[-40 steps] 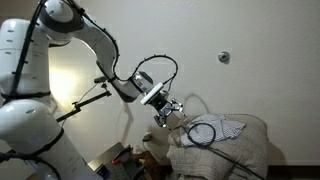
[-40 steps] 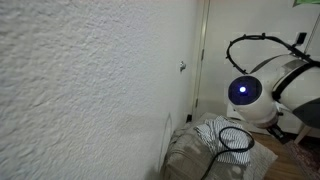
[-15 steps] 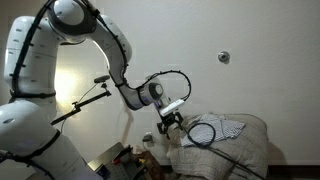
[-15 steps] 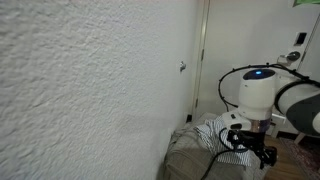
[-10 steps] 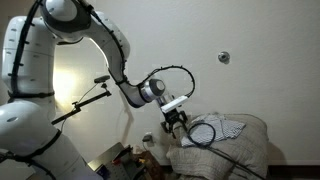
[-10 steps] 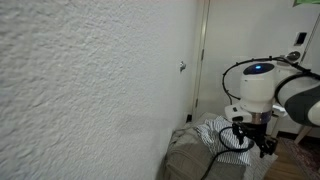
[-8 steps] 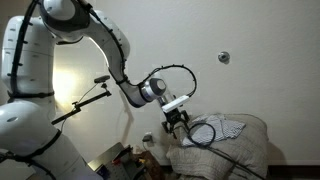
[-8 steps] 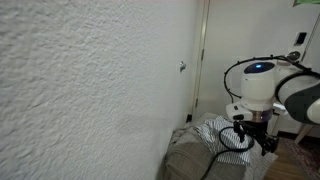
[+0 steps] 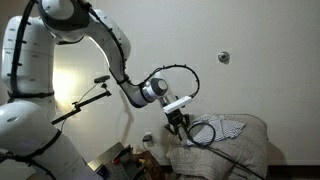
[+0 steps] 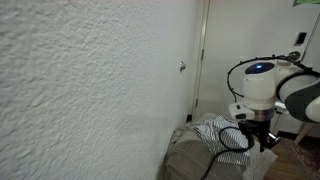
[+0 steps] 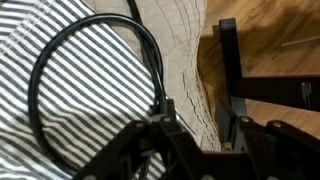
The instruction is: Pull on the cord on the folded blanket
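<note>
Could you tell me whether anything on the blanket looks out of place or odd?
Only the cord: a black cable lying looped on the striped patch of the blanket, one end trailing away across the fabric. Nothing looks spilled or damaged.

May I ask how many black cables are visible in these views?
2. One thin black cord lies looped on the off-white folded blanket; one black cable arches over the robot arm's wrist. Others may be hidden.
</note>
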You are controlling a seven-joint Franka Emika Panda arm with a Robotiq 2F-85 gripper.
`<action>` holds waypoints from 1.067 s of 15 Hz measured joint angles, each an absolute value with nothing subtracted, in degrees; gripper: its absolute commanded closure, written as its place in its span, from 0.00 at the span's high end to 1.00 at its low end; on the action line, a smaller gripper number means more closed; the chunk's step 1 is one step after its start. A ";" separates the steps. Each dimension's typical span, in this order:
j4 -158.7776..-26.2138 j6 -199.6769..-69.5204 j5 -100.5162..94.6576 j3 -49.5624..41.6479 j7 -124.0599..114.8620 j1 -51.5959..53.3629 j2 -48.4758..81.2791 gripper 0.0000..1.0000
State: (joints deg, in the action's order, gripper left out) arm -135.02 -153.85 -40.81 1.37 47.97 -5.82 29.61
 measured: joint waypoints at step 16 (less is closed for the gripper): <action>-133.95 -153.70 -40.85 1.41 49.21 -3.91 31.02 0.28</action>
